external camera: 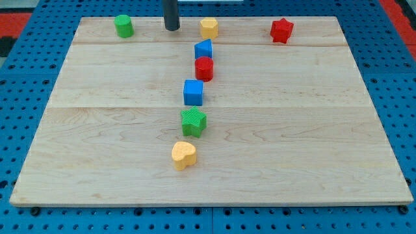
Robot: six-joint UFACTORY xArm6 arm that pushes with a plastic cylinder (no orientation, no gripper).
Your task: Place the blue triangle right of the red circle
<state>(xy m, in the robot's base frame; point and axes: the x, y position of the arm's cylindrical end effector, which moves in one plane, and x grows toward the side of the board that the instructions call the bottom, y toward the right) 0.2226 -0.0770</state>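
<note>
Resting on the wooden tabletop [312, 162] near the view's top edge, my tip [171, 29] is the lower end of a straight dark rod; this end effector has no jaws to open or close, holds nothing, and touches no block. It stands between the green cylinder [123, 26] at the view's left and the yellow block [208, 28] at the view's right, apart from both. The blue triangle [203, 49] lies below and right of the tip, touching or just beside the top of the red circle [204, 68], so it sits above that block in the view, not at its right. Below these, a rough column runs toward the view's bottom: a blue cube [193, 92], a green block [193, 122] and a yellow heart [183, 155]. A red star [281, 30] sits alone near the top right corner. No writing or labels can be read. A blue perforated surface [19, 97] surrounds the tabletop.
</note>
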